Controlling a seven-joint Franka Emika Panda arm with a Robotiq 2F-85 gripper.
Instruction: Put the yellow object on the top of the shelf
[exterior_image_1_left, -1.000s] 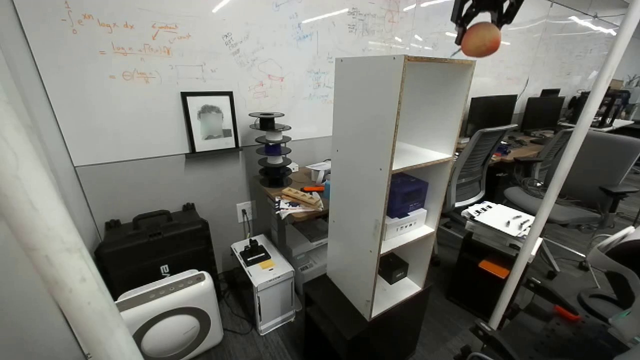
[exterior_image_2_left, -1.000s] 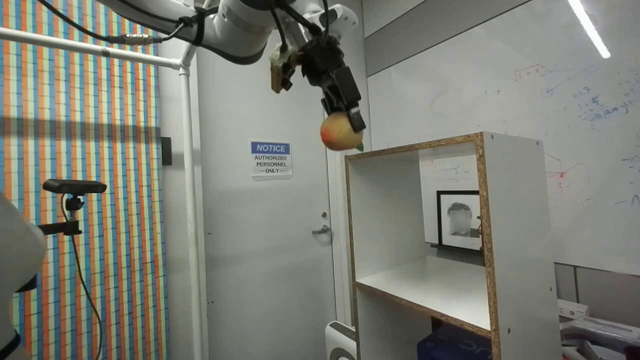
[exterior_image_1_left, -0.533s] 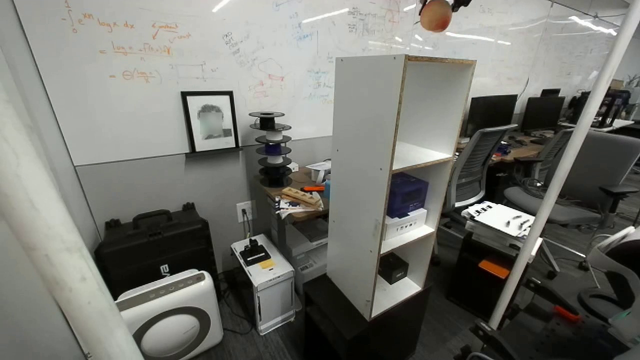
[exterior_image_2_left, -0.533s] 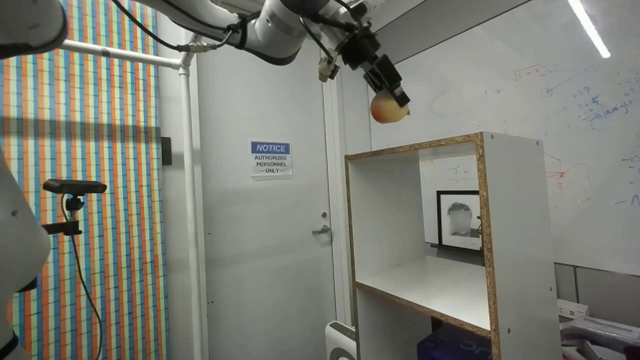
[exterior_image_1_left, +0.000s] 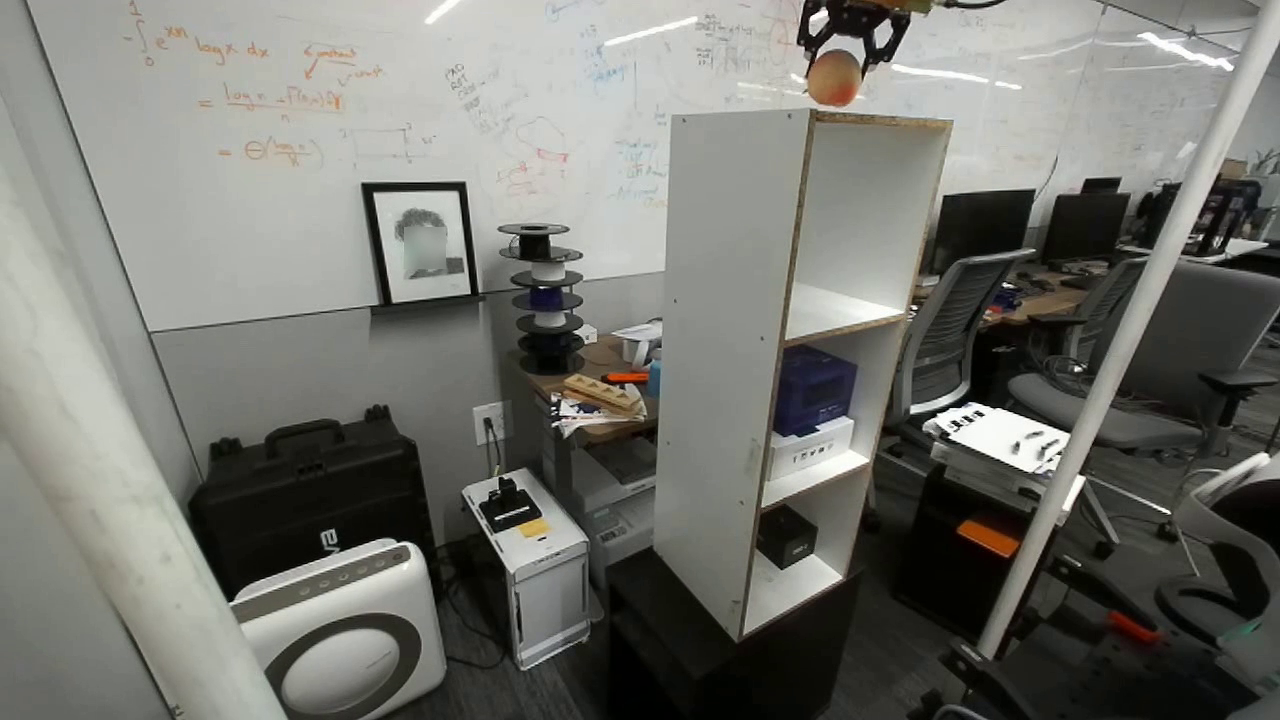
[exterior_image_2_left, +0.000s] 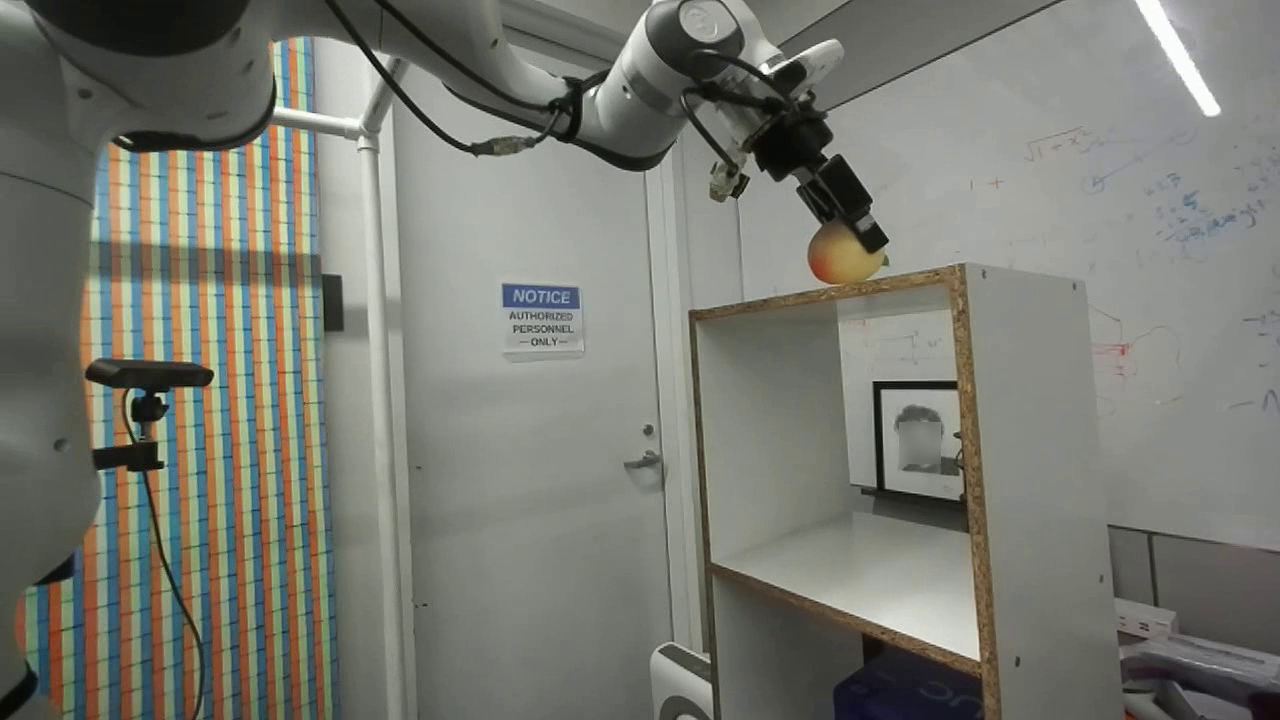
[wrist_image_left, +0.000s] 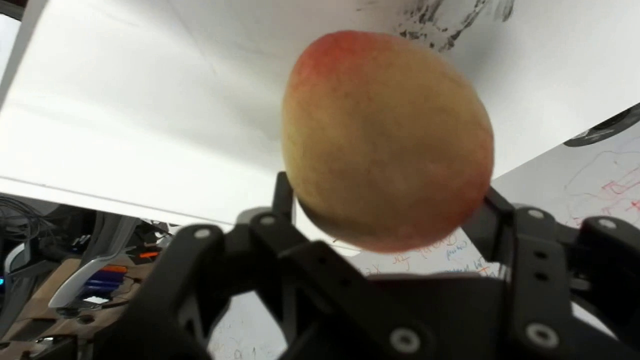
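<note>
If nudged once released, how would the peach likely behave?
The peach would probably roll: its sides are rounded, and the shelf top below looks flat. It seems fairly firm, with no clear dent showing where the gripper held it.

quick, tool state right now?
Tool: opening, releasing the yellow object at the top of the shelf; can't tell whether it touches the surface.

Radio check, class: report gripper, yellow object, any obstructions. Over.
Gripper releasing yellow object. Object at shelf top, contact unclear. No obstruction visible between them.
</note>
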